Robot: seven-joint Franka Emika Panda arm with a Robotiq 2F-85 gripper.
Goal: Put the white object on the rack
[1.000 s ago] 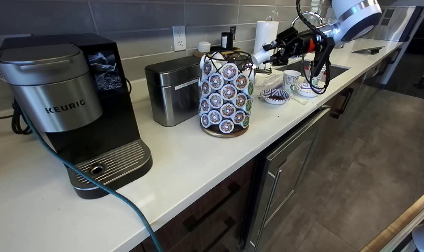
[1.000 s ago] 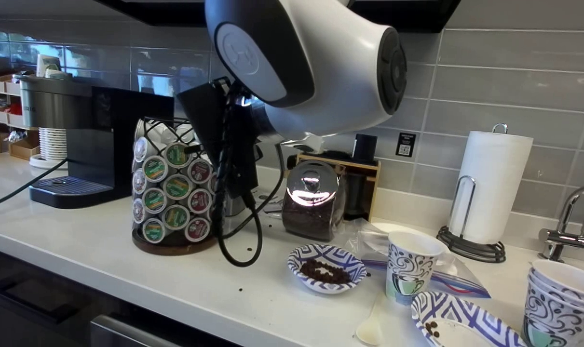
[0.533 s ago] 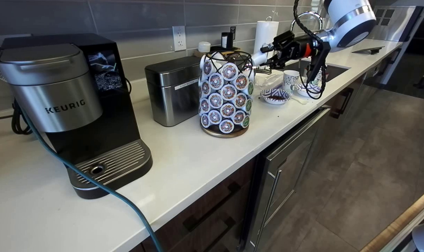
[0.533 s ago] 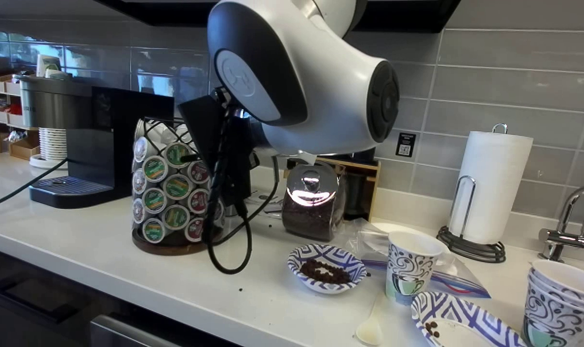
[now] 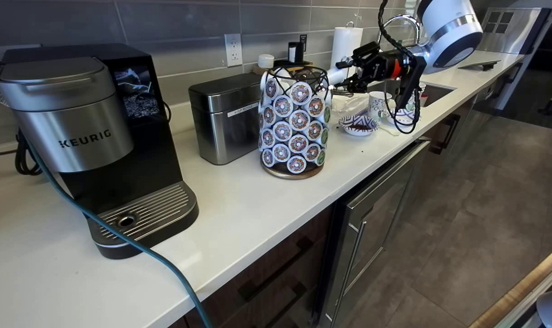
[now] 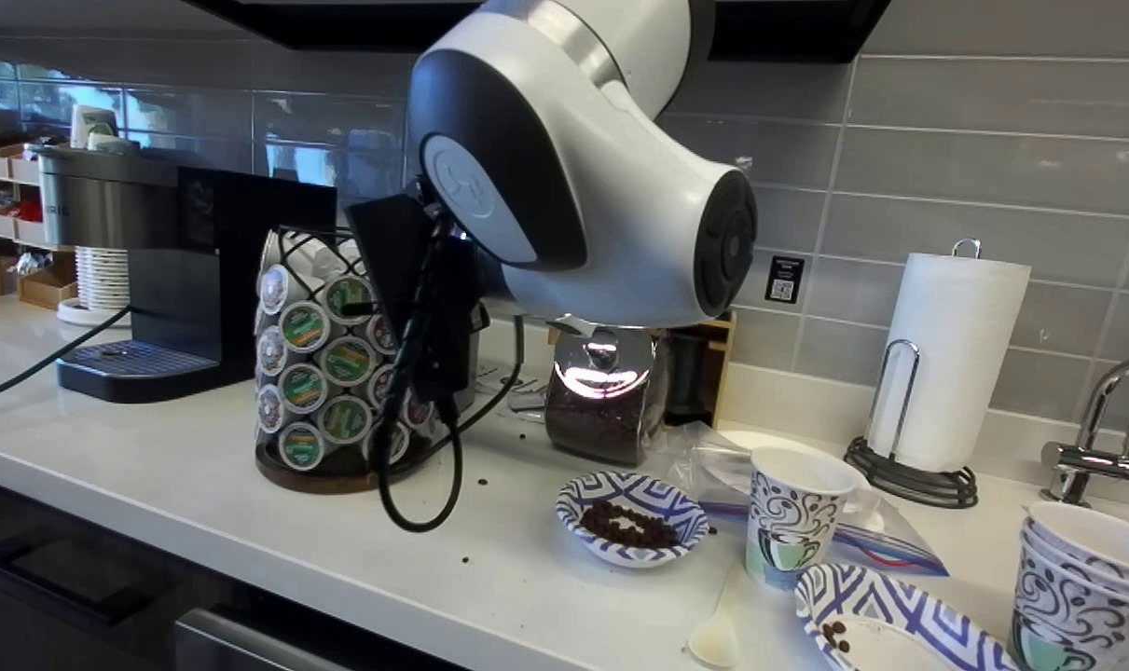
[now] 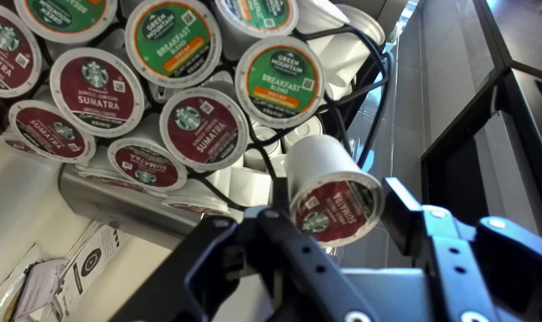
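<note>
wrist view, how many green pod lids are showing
4, all on the rack: the top-left lid, cropped; the next green lid to its right; the top-edge lid, also cropped; the lowest lid, below that. More may be hidden.

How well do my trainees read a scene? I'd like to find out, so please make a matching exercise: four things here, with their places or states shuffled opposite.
Things
1. lone coffee pod
2. rack
3. paper towels
4. coffee maker

Places or states
A. branded KEURIG
B. on a wire stand
C. in the claw
D. ringed with printed lids

Pairs: 1-C, 2-D, 3-B, 4-A
</note>
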